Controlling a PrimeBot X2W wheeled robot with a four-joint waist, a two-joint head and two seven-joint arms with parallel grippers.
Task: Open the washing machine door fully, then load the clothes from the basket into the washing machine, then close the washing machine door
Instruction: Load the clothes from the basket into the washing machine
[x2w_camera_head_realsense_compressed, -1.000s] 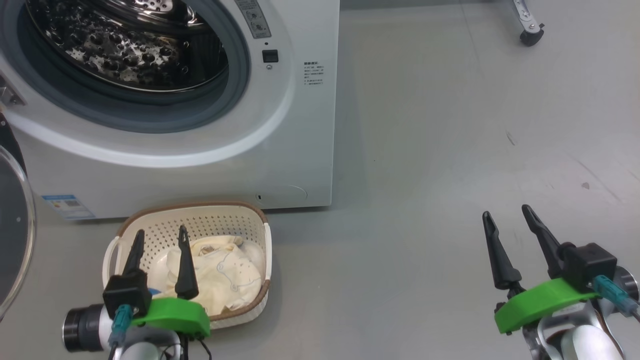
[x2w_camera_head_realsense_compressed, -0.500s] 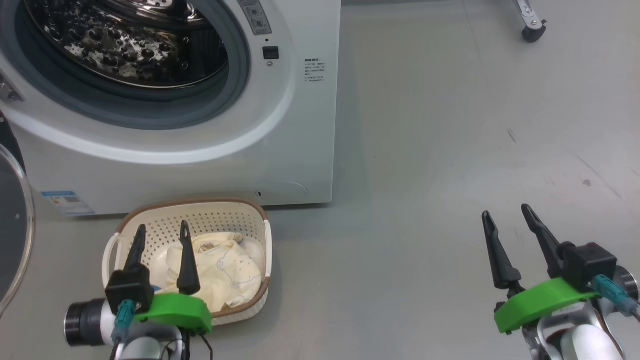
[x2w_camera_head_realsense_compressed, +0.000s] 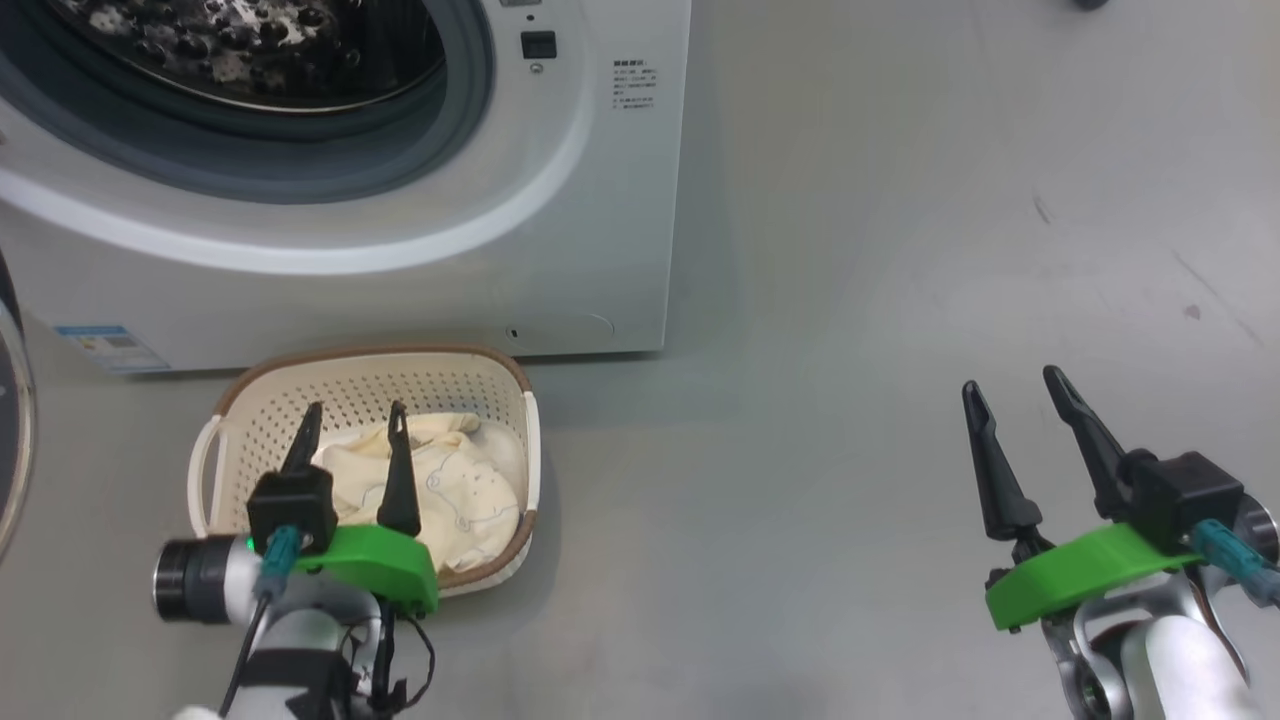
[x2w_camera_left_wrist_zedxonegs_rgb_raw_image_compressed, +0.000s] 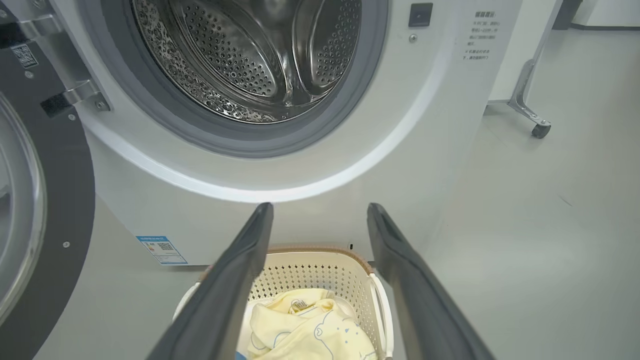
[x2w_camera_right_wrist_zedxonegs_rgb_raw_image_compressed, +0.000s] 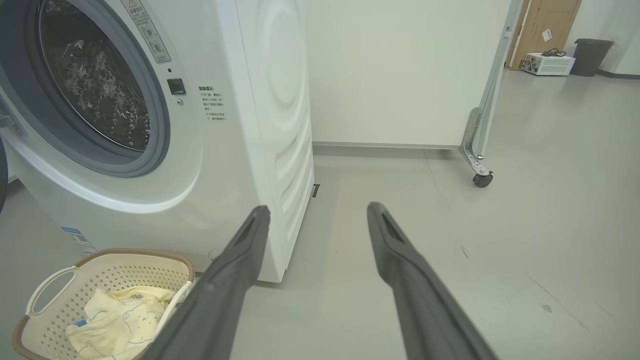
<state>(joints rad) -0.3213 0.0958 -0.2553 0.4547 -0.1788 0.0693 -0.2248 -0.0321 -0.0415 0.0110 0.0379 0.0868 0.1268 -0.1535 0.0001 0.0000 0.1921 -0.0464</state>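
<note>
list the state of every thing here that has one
washing machine door: swung wide open
washing machine: open, drum empty
basket: upright on the floor, holding the clothes
clothes: crumpled in the basket, not yet loaded
left hand: open, empty, above the basket
right hand: open, empty, over the floor

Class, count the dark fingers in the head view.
4: two on the left gripper, over the basket; two on the right gripper, over the floor. None seem hidden.
</note>
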